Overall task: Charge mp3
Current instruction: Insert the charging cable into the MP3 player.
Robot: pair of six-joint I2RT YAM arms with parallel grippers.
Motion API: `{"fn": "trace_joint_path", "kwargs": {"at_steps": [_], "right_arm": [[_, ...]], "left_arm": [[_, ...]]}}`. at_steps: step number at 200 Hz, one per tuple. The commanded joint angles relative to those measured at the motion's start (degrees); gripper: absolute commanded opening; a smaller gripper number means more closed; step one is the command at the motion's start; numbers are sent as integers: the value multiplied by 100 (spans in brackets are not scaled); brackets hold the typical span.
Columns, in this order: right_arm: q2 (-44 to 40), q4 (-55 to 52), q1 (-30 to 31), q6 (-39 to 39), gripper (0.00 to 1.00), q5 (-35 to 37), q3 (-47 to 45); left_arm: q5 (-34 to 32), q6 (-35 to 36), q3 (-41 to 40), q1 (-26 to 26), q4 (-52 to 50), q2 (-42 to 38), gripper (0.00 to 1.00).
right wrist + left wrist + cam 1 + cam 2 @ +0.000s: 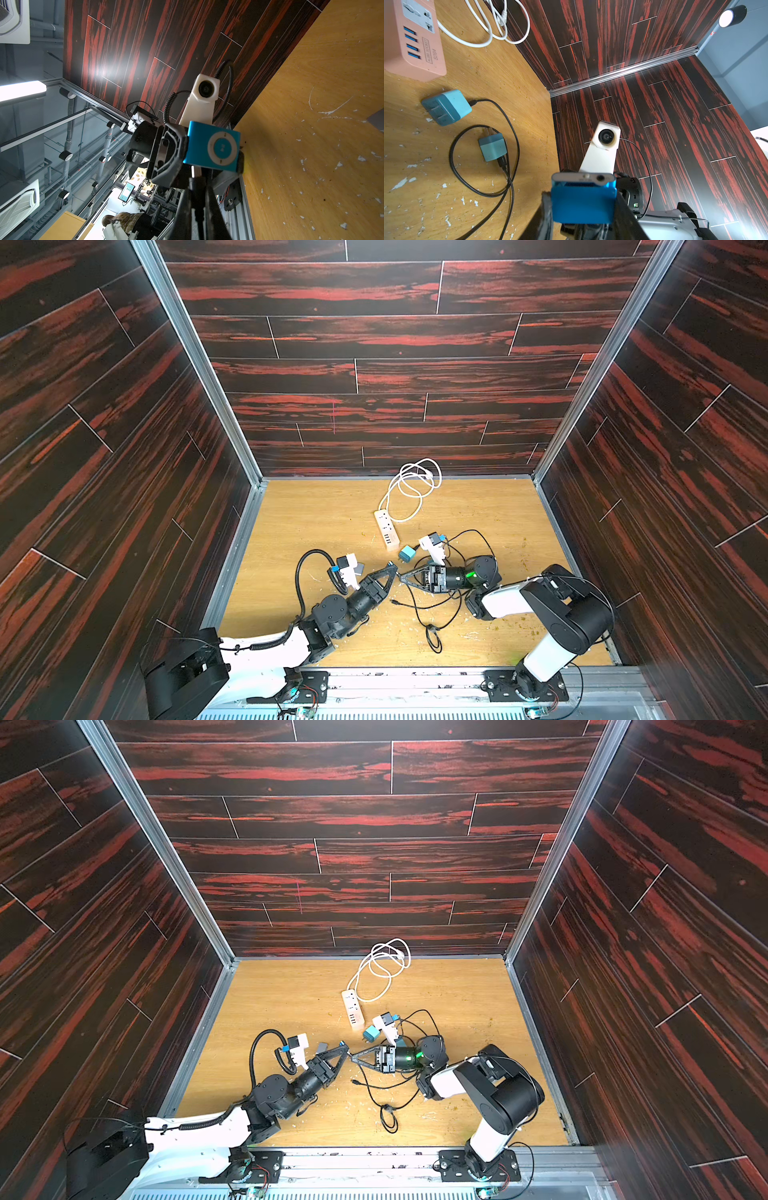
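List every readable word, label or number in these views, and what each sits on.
"S204": on the top face of the pink power strip.
Boxed label next to it: ends in "SOCKET"; first word too blurred to read.
mp3 player: wheel symbols only, too small to read; no words.
background screen in the right wrist view: too small to read.

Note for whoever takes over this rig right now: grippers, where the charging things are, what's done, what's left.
Left gripper: shut on the blue mp3 player, its jack empty.
Right gripper: shut, tips at the player; whether it pinches a plug is unclear.
Larger teal charger and smaller teal charger, black cables attached, lie unplugged near the power strip.
Done: player picked up. Left: cable into player, charger into strip.
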Motion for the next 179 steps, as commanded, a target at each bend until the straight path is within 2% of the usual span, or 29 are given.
{"fn": "trace_joint_path", "kwargs": {"at_steps": [1,95,179], "right_arm": [[-82,157,-8,31,0,156,118],[102,165,2,158,0,170,285],[-67,157,-2,836,0,178,419]], "left_arm": [[-2,133,-116,-69,88,-167,0],[95,186,-43,-99,166,-96,0],[453,675,138,-225,-367,-260,0]]}}
